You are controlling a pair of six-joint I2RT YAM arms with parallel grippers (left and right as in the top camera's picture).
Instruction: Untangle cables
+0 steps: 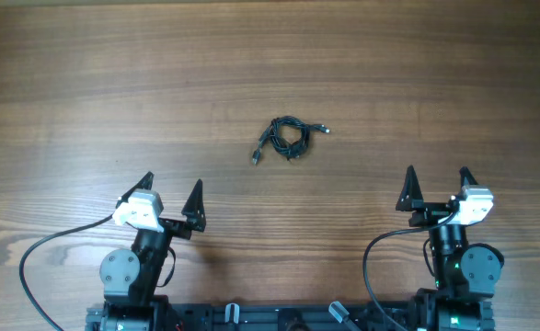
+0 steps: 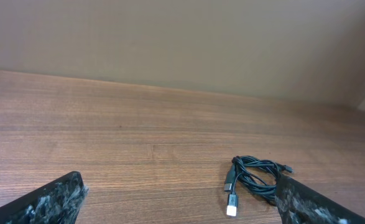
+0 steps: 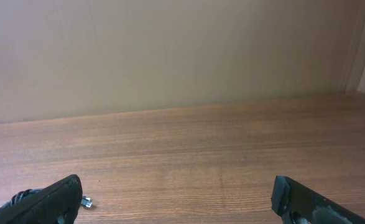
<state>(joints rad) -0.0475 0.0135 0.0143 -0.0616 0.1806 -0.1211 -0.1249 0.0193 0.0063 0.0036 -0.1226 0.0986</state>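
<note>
While the left gripper [image 1: 171, 179] and right gripper [image 1: 437, 170] hang spread and empty, the cables [image 1: 286, 138] lie bunched mid-way across the counter [image 1: 113, 74], untouched; the first reach likely needs one loose plug end.

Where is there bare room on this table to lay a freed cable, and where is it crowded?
Bare table lies left, right and beyond the cables, and between them and the open left gripper and right gripper. Crowded only along the near edge, around the arm bases.
</note>
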